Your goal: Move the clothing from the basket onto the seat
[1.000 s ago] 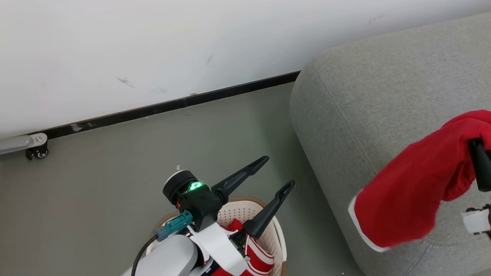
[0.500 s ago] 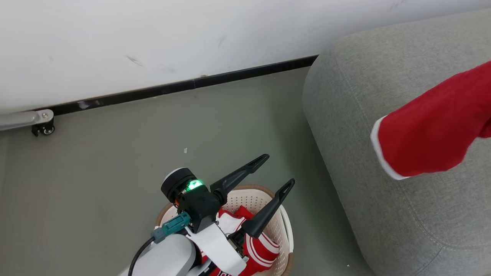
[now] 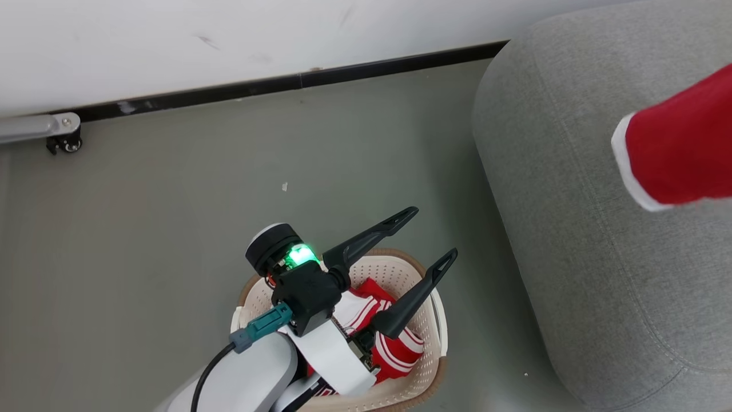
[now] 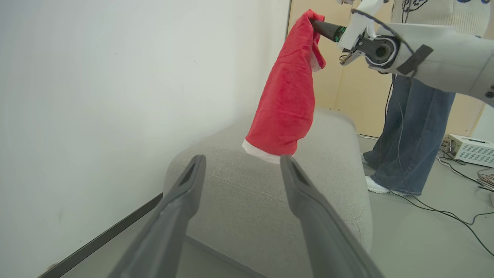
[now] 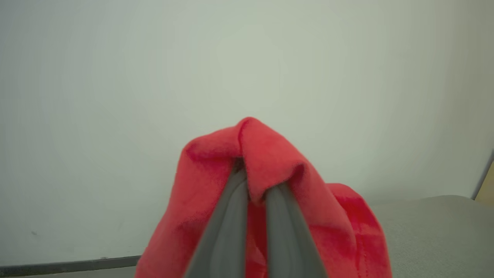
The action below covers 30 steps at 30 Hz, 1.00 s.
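Red garment point(image 5: 270, 154) pinched tight in your right gripper point(image 5: 254, 185), jaws closed on a top fold. It hangs limp over the seat point(image 3: 572, 257), at 2 o'clock in head view, with its white hem point(image 4: 262, 152) lowest and seemingly clear of the fabric. Your left gripper point(image 3: 434, 232) is spread wide, empty, hovering above the basket point(image 3: 426, 366) at 6 o'clock. A striped jersey point(image 3: 394, 355) lies bunched in there. Likely light, floppy, not fragile; it will drape and trail. Pinch a raised fold near its middle and lift high so it clears the rim point(image 3: 394, 252).
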Motion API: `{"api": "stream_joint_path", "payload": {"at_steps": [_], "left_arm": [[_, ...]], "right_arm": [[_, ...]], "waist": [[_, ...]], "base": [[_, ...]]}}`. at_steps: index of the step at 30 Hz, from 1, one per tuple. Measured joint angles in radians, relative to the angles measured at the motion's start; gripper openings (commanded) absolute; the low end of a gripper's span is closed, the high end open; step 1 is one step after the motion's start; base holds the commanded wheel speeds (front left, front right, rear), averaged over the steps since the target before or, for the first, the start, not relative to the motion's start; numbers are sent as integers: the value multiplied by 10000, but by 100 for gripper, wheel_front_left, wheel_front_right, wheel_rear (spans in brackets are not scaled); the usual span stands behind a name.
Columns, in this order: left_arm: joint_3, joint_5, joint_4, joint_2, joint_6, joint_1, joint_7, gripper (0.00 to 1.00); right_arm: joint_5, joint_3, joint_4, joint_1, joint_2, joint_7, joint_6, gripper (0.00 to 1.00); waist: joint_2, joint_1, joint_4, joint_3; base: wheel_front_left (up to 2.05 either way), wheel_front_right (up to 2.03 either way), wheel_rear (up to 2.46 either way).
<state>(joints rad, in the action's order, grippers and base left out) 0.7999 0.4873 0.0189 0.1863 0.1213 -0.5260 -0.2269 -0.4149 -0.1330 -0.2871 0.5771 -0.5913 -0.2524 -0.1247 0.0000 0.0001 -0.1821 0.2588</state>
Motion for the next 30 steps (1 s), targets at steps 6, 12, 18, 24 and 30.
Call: {"api": "stream_joint_path", "payload": {"at_steps": [6, 12, 18, 24, 30], "left_arm": [[44, -119, 198, 4, 0, -282, 188, 100], [105, -320, 391, 10, 0, -558, 349, 100], [257, -403, 508, -79, 0, -799, 416, 100], [453, -510, 562, -265, 2, -1088, 497, 100], [510, -594, 552, -259, 2, -1284, 497, 100]], "right_arm": [[-71, -514, -936, 649, -489, 0, 0, 0], [-61, -817, -1505, 980, -573, 0, 0, 0], [-25, -1200, -2011, 1032, -602, 0, 0, 0], [10, -1701, -2546, 756, -82, 0, -2, 0], [-21, -2155, -2949, 342, 382, 0, 0, 0]], "waist": [[0, 0, 132, 432], [0, -1, 234, 848], [0, 0, 280, 1259], [0, 0, 260, 1645], [0, 0, 203, 1984]], "base": [[0, 0, 0], [0, 0, 0], [0, 0, 0], [0, 0, 0], [0, 0, 0]]}}
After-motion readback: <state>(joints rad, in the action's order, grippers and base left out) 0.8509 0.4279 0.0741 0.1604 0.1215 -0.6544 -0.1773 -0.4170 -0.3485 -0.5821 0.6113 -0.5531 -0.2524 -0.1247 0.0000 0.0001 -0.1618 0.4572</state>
